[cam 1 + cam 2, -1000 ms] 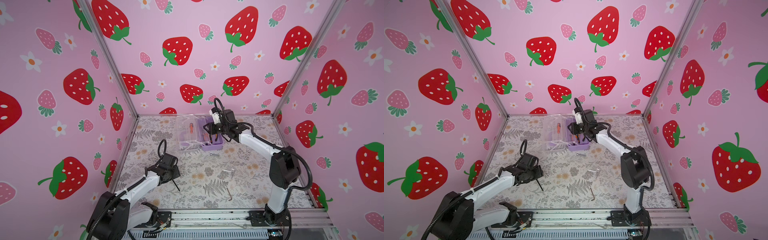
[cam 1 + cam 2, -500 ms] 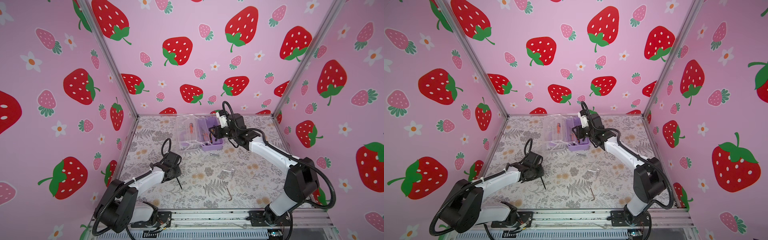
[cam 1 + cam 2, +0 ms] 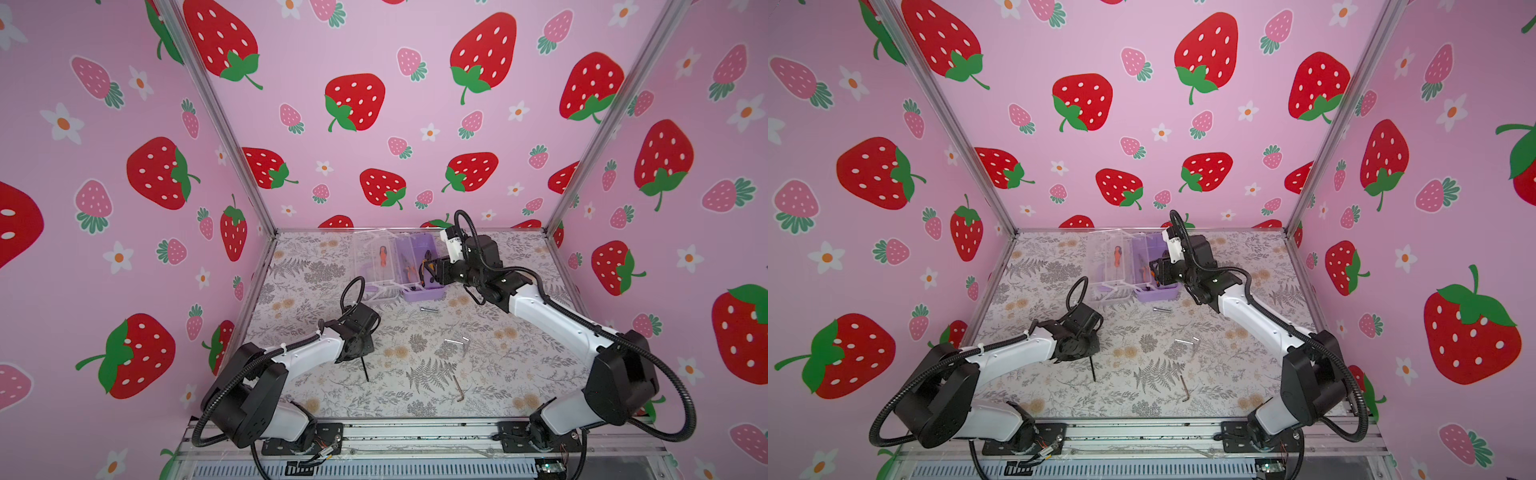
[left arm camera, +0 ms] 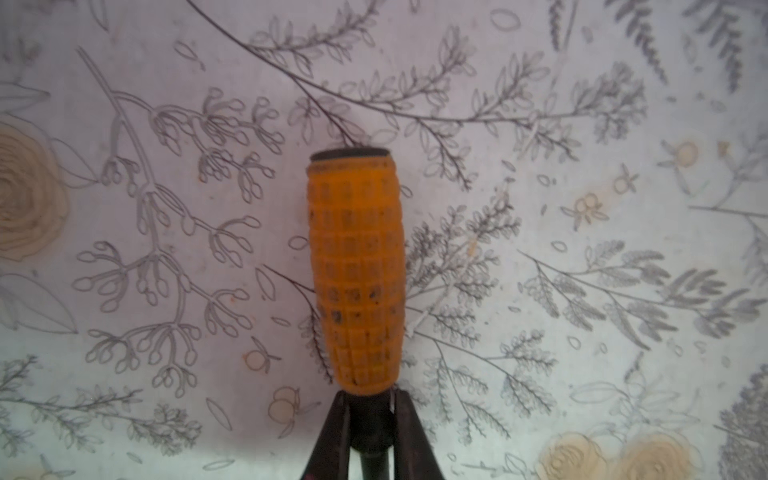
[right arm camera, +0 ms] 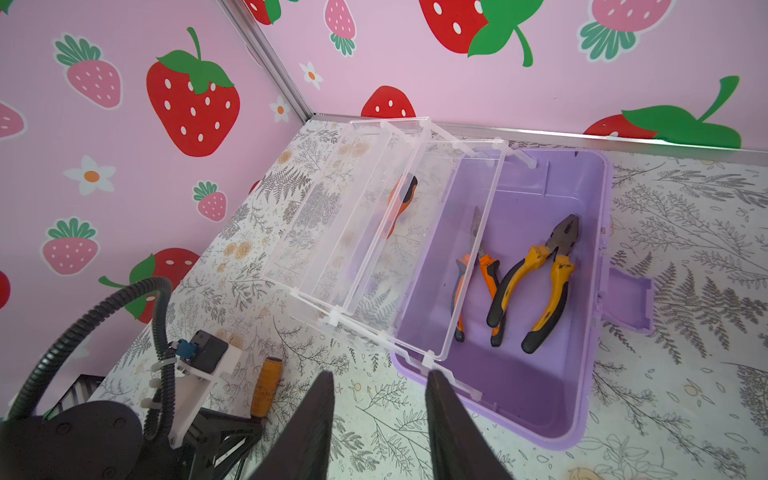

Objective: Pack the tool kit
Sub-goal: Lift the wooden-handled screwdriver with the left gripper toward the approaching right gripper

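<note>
The left gripper (image 4: 371, 395) is closed on the black collar of a screwdriver with a ribbed orange rubber handle (image 4: 357, 270). This screwdriver is held above the floral-patterned bench (image 3: 519, 374), towards its left front. In both top views its thin dark shaft pokes out from under the gripper toward the front edge. The right gripper (image 5: 380, 374) hovers with its jaws apart and empty, over a corner of the small rectangular lilac plastic box (image 5: 540, 399) at the back of the bench. The box stands open, its clear plastic trays (image 5: 365, 216) folded out to one side, and an orange-and-black screwdriver (image 5: 401, 199) lies in one tray. Inside the lilac tub, slim orange-handled long-nose pliers (image 5: 473, 282) and yellow-handled combination pliers (image 5: 540, 282) lie side by side. Silver hex keys (image 3: 454, 341) lie loose on the bench, well apart from the box
</note>
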You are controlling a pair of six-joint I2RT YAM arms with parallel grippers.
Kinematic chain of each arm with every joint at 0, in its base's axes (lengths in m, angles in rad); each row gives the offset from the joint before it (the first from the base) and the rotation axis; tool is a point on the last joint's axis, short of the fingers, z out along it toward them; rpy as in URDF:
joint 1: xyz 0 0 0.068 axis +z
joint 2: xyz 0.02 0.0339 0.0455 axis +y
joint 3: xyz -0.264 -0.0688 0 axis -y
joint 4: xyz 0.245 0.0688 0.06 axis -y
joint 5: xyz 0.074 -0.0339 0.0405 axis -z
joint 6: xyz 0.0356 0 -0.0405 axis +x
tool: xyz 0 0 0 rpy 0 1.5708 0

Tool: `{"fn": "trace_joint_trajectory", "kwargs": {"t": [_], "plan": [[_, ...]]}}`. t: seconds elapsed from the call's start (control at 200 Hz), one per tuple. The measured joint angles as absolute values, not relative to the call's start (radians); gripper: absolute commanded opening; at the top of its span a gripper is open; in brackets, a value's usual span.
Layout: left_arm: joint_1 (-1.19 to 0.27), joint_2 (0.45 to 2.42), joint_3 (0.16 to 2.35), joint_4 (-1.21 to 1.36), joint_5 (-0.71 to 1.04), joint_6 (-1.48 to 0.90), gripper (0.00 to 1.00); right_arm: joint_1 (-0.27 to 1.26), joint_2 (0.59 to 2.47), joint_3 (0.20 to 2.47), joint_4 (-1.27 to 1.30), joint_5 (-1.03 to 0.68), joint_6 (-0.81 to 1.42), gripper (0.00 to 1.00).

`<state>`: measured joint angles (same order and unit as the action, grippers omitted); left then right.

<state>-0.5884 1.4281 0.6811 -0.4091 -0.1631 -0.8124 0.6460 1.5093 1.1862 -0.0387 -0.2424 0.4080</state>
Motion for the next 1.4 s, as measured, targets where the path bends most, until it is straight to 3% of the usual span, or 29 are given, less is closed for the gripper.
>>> {"fn": "trace_joint_trajectory", "kwargs": {"t": [0.56, 0.86, 1.04, 1.291, 1.346, 1.396], "plan": [[-0.61, 1.363, 0.842, -0.48, -0.154, -0.78, 0.0, 0.658, 1.471, 0.968, 0.031, -0.297, 0.461, 0.4], [-0.61, 1.32, 0.879, -0.499, -0.137, -0.78, 0.0, 0.825, 1.525, 0.847, 0.251, -0.492, 0.52, 0.56], [-0.616, 1.32, 0.9, -0.497, -0.109, -0.785, 0.0, 0.895, 1.641, 0.853, 0.324, -0.542, 0.551, 0.58], [-0.623, 1.314, 0.9, -0.498, -0.096, -0.791, 0.0, 0.953, 1.762, 0.9, 0.418, -0.577, 0.607, 0.57], [-0.623, 1.314, 0.9, -0.497, -0.095, -0.791, 0.0, 0.961, 1.778, 0.911, 0.434, -0.58, 0.617, 0.52], [-0.624, 1.314, 0.9, -0.497, -0.094, -0.791, 0.0, 0.968, 1.792, 0.924, 0.447, -0.583, 0.63, 0.4]]}}
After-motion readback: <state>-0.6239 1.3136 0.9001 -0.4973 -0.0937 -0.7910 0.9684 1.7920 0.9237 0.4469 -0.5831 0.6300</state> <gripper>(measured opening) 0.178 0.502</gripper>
